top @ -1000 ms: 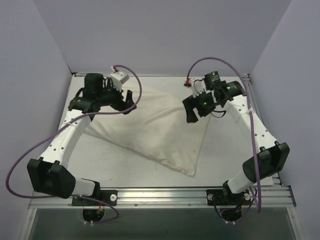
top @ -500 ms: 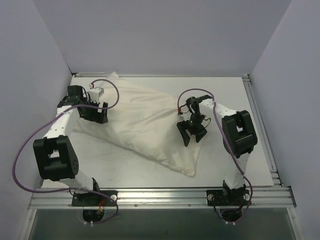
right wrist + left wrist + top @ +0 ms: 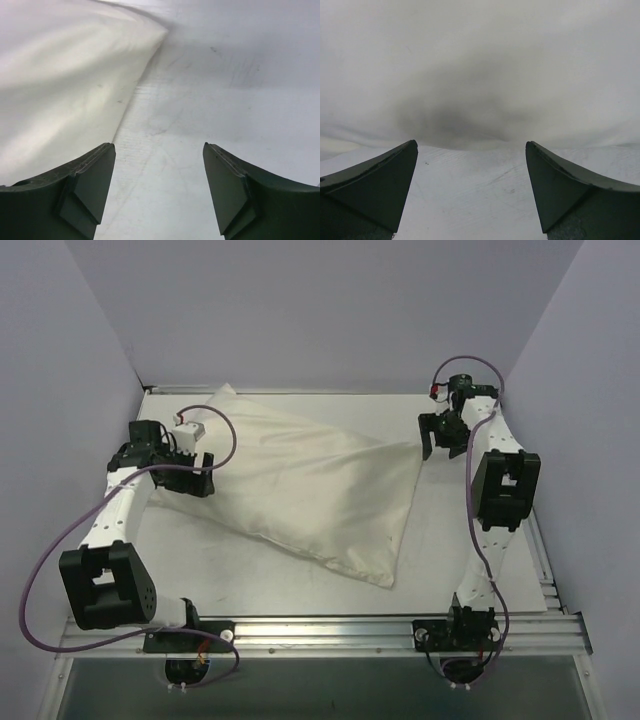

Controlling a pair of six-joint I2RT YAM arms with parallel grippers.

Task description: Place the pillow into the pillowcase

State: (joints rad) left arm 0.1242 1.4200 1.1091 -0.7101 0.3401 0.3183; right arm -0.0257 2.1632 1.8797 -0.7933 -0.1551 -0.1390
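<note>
Hovering, released: my left fingers point(image 3: 370, 185) gape at the plump pillowcase's point(image 3: 300, 480) left edge, my right fingers point(image 3: 75, 190) spread beside its far right corner, above the counter point(image 3: 450, 530).

Left arm folded along the desk's left edge, left gripper point(image 3: 201, 476) angled downward, jaws spread wide, right arm stretched toward the far right corner, right gripper point(image 3: 440, 446) gaping, pointing down

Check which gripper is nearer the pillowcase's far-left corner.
Left. Left gripper sits by the pillowcase, near that corner; right gripper is beside its right corner.
</note>
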